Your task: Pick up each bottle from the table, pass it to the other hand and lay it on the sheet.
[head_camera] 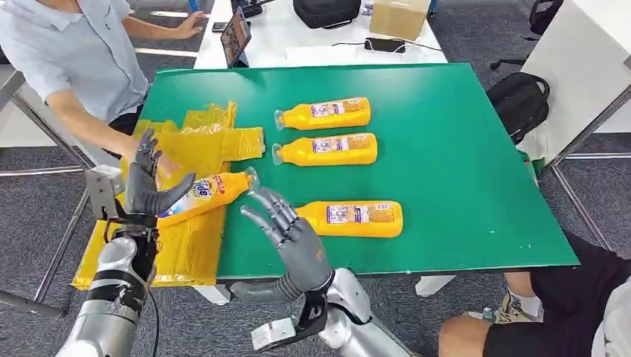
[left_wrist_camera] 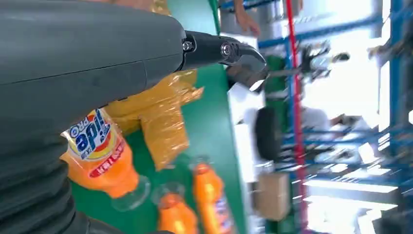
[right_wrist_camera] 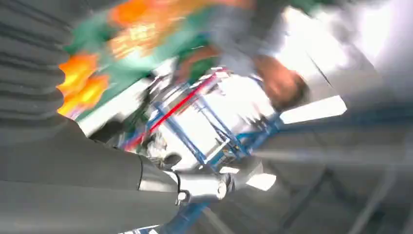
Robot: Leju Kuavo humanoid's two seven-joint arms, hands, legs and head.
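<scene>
We see one orange bottle (head_camera: 207, 195) by our left hand (head_camera: 146, 187), tilted, with its clear cap pointing toward our right hand (head_camera: 286, 230). The left hand is open by the label end of this bottle, its fingers spread and raised, and the bottle is on the yellow sheet (head_camera: 195, 149), over the sheet's edge where the green desk (head_camera: 461, 149) begins. In the left wrist view the same bottle (left_wrist_camera: 100, 158) shows its blue and red label just beside the thick grey thumb.

Our right hand is released: its fingers are spread and it holds nothing. It is just beside the cap of the bottle on the sheet, but we cannot tell if a fingertip touches it. Just past the right hand, on its outer side, a second bottle (head_camera: 356, 219) lies flat on the desk. Farther ahead of this hand two more bottles lie side by side, the nearer one (head_camera: 329, 149) and the farther one (head_camera: 326, 114), all with caps toward the sheet.

A person (head_camera: 71, 56) sits beyond the left hand, with one hand (head_camera: 160, 160) on the sheet, close behind our left hand. The right wrist view is too blurred to read.
</scene>
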